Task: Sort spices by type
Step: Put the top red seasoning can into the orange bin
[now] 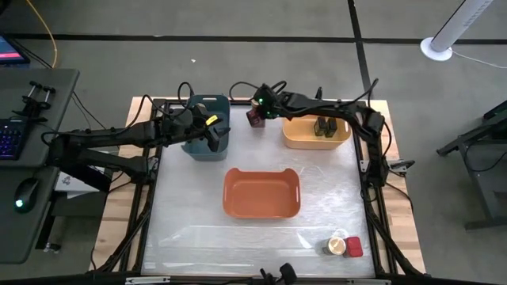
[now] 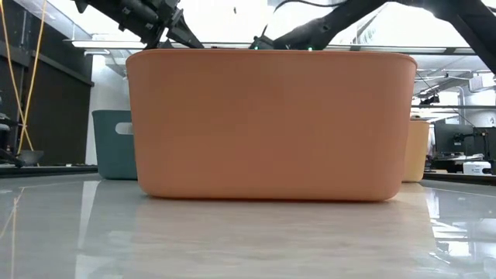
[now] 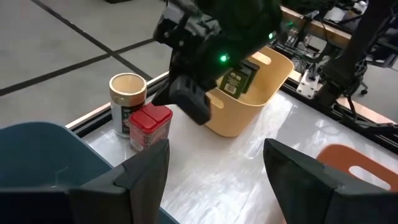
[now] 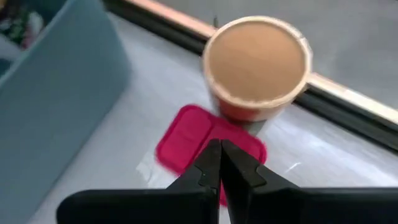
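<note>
From above, the table (image 1: 190, 237) is seen with the blue bin (image 1: 207, 127) at upper left of centre, the yellow bin (image 1: 316, 132) at upper right holding two dark containers (image 1: 323, 127), and the orange bin (image 1: 261, 192) in the middle. The left gripper (image 1: 212, 138) is parked over the blue bin, fingers spread with nothing between them. The right gripper (image 1: 257, 107) is reached in at top centre, right above a red tin (image 1: 255, 117). Another tan-lidded jar (image 1: 337, 245) and red tin (image 1: 353, 247) are left touching at the lower right. At table level pretty much everything is blocked by the orange bin (image 2: 271, 124); only slivers of the blue bin (image 2: 115, 143) and the yellow one (image 2: 416, 151) are seen beside it. In the left wrist view, a jar (image 3: 127, 102) and a red tin (image 3: 150, 126) are found touching at centre left, just beside the yellow bin (image 3: 249, 99). In the right wrist view the right gripper (image 4: 220, 163) is shown pinched fully shut, empty, over the red tin's lid (image 4: 186, 146), with the jar (image 4: 257, 65) just beyond.
</note>
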